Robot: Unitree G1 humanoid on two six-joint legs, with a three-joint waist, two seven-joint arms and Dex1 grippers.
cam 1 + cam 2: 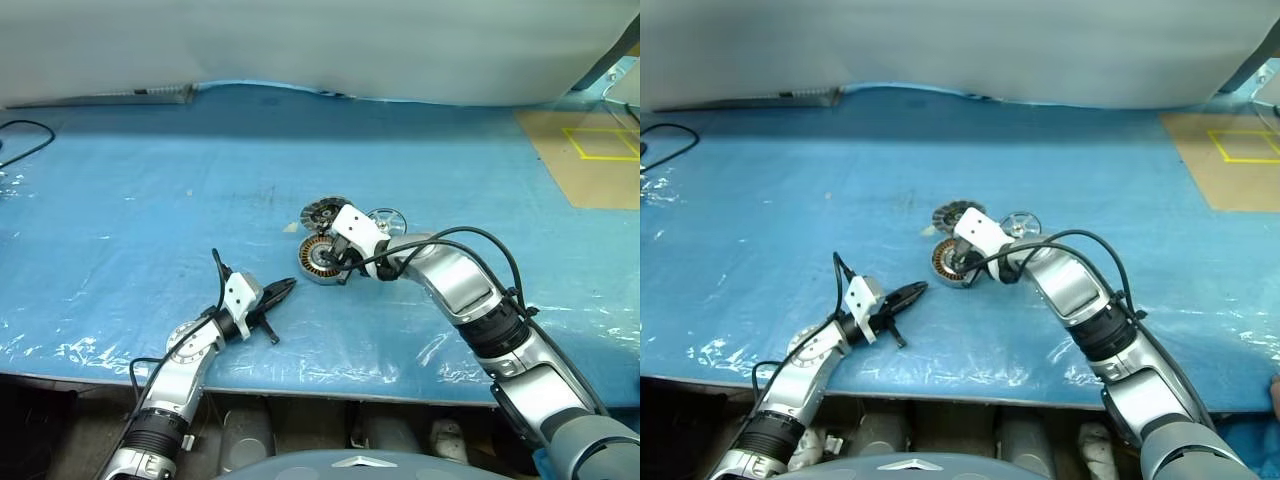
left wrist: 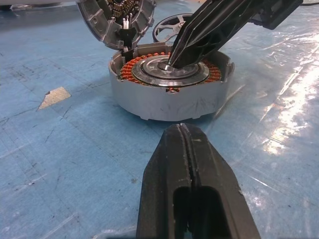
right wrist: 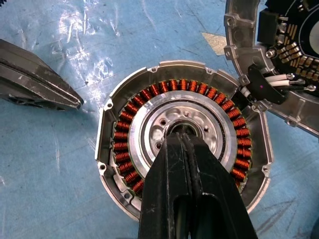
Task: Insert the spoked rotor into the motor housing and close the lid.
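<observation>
Resting shut-fingered, right end effector (image 3: 182,135) tip sits on housing (image 3: 119,144) centre; left end effector (image 1: 287,287), shut, near-left, apart.

The two eye views look down and forward from the robot's head over the blue worktop (image 1: 150,200), taking in both arms from well back; they share nearly the same scene, slightly offset sideways. The left wrist view sits low, almost level with the worktop, facing along the left gripper (image 2: 185,130) toward the motor housing (image 2: 169,94) close ahead. The right wrist view looks steeply down the right gripper (image 3: 182,135) into the same housing, very near. Both wrist views share the housing and its hinged lid (image 3: 279,64).
</observation>
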